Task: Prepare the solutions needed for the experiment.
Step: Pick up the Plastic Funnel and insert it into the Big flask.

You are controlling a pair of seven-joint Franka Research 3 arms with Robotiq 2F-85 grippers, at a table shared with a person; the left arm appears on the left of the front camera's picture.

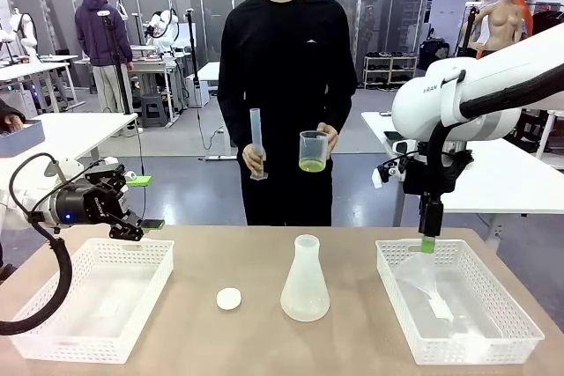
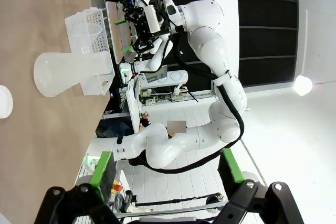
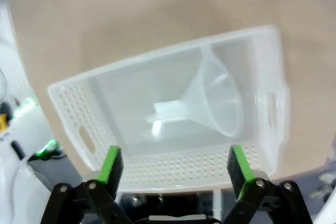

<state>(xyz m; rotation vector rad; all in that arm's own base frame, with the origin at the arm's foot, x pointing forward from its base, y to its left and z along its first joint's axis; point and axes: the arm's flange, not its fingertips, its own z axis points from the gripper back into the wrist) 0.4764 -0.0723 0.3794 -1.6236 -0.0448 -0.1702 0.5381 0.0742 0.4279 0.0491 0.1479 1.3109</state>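
Observation:
The solutions show as pale yellow-green liquid [image 1: 311,165] at the bottom of a clear beaker [image 1: 313,143] in one of the person's hands. The other hand holds a tall graduated cylinder [image 1: 256,140]. A translucent conical flask [image 1: 305,281] [image 2: 68,72] stands upright at the table's middle, with a small white cap [image 1: 229,298] [image 2: 2,102] to its left. My left gripper [image 1: 146,202] [image 2: 167,167] hovers open above the left basket's far edge, holding nothing. My right gripper [image 1: 428,242] [image 3: 174,165] hangs open, pointing down over a funnel [image 1: 421,275] [image 3: 215,103] lying in the right basket.
A white perforated basket [image 1: 53,323] sits at the table's left. A second basket [image 1: 520,323] [image 3: 73,114] [image 2: 86,24] sits at the right. The person stands behind the table's far edge. Bare tabletop lies between the baskets around the flask and cap.

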